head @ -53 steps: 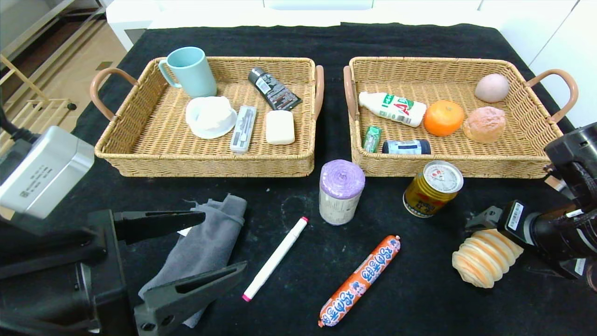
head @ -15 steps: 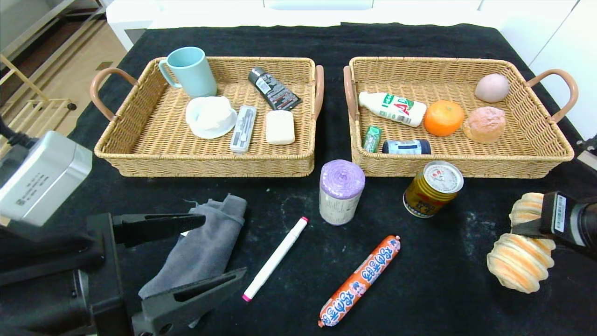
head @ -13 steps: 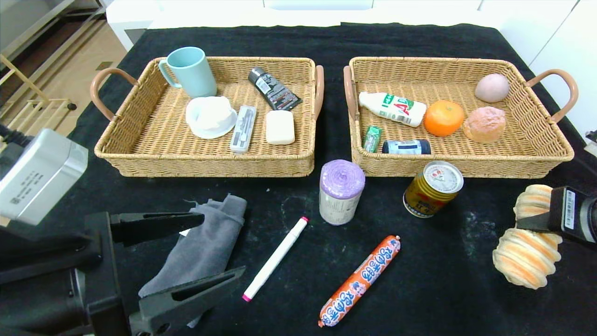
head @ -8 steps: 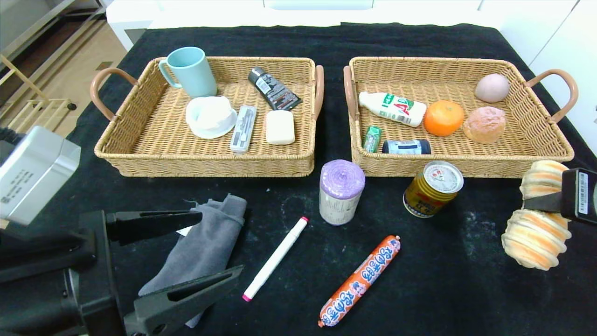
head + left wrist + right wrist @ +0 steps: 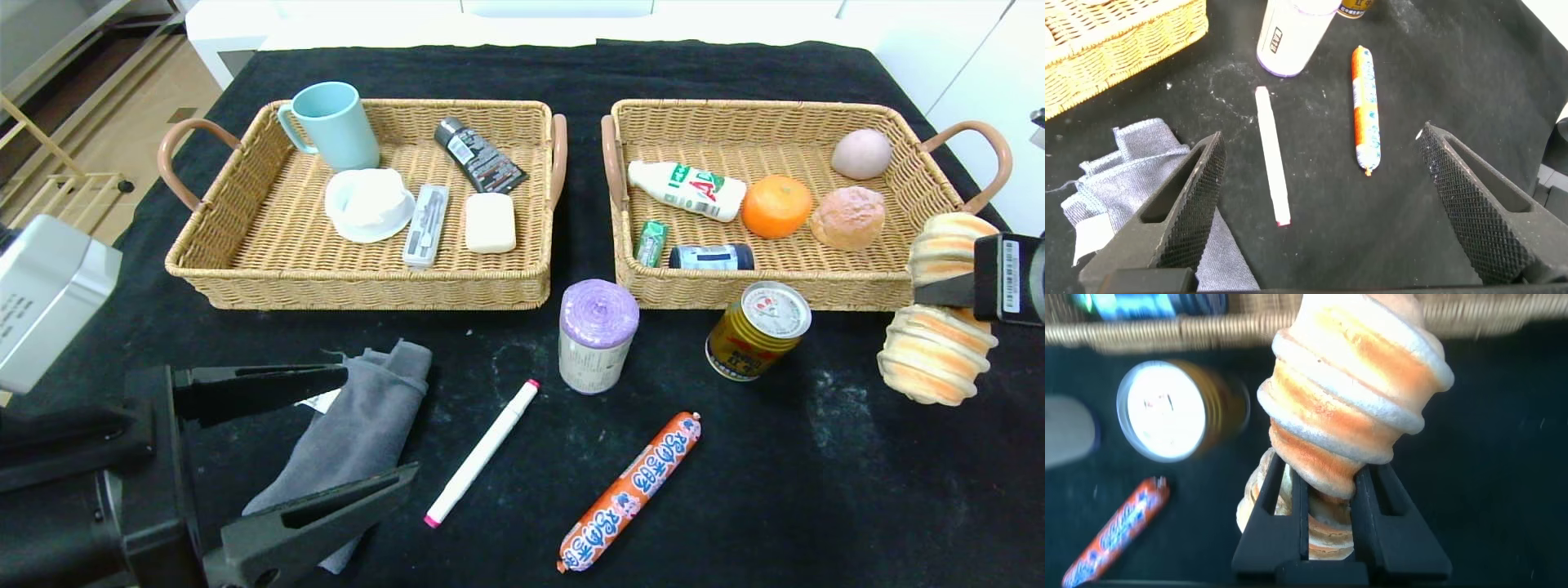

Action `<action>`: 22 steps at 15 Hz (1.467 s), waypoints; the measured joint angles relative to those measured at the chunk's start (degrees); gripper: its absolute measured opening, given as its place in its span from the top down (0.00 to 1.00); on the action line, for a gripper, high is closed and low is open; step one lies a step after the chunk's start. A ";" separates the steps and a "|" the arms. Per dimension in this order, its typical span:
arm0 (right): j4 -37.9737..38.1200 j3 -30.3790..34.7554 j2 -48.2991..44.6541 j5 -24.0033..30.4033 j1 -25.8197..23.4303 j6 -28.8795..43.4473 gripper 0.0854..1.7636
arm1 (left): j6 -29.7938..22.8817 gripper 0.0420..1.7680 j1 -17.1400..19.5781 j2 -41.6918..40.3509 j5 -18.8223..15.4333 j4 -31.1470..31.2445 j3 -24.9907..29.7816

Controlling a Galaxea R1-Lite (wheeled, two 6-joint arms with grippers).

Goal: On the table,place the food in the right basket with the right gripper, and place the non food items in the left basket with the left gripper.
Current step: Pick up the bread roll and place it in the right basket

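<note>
My right gripper (image 5: 939, 292) (image 5: 1329, 469) is shut on the middle of the striped bread roll (image 5: 935, 351) (image 5: 1355, 384). It holds the roll in the air at the front right corner of the right basket (image 5: 804, 284). On the black table (image 5: 816, 506) lie the gold can (image 5: 758, 329) (image 5: 1167, 408), the orange sausage (image 5: 630, 492) (image 5: 1365, 106), the purple-topped roll (image 5: 598, 335), the white marker (image 5: 482, 452) (image 5: 1270, 155) and the grey towel (image 5: 359, 433) (image 5: 1127, 180). My left gripper (image 5: 381, 422) (image 5: 1323, 139) hangs wide open above the towel's right edge and holds nothing. The left basket (image 5: 367, 287) stands behind it.
In the left basket are a teal mug (image 5: 335, 124), a white bowl (image 5: 369, 204), a dark tube (image 5: 479, 155) and a soap bar (image 5: 490, 222). In the right basket are a milk bottle (image 5: 687, 189), an orange (image 5: 776, 206), a bun (image 5: 849, 216) and an egg (image 5: 861, 153).
My right gripper has raised the bread roll off the table and carried it back toward the right basket's front corner. The left arm has drifted slightly left, still open.
</note>
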 joint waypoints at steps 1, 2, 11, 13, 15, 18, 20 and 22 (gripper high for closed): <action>-2.12 -1.04 1.10 -0.46 0.00 -0.71 0.81 | 0.00 0.03 0.05 0.00 0.00 0.00 0.00; -4.91 -1.79 2.11 -0.83 -0.02 -1.40 0.81 | 0.00 0.03 0.07 -0.02 0.00 -0.02 0.00; -26.43 -3.52 9.34 -5.36 -1.71 -6.08 0.81 | 0.09 0.03 0.16 -0.24 0.01 -0.02 0.00; -29.60 -4.55 11.07 -5.34 -2.62 -6.40 0.82 | 0.09 0.03 0.18 -0.24 0.00 0.00 0.00; -30.33 -6.58 12.59 -5.36 -3.30 -6.56 0.82 | 0.07 0.03 0.20 -0.22 0.00 -0.02 0.00; -31.91 -9.23 14.74 -5.34 -3.89 -6.72 0.82 | 0.07 0.03 0.16 -0.24 0.00 -0.02 0.00; -33.06 -10.47 16.25 -5.32 -4.05 -6.73 0.82 | 0.09 0.03 0.16 -0.24 0.04 -0.02 0.00; -33.54 -11.82 17.71 -5.34 -4.38 -6.80 0.82 | 0.07 0.03 0.18 -0.24 0.06 -0.02 0.00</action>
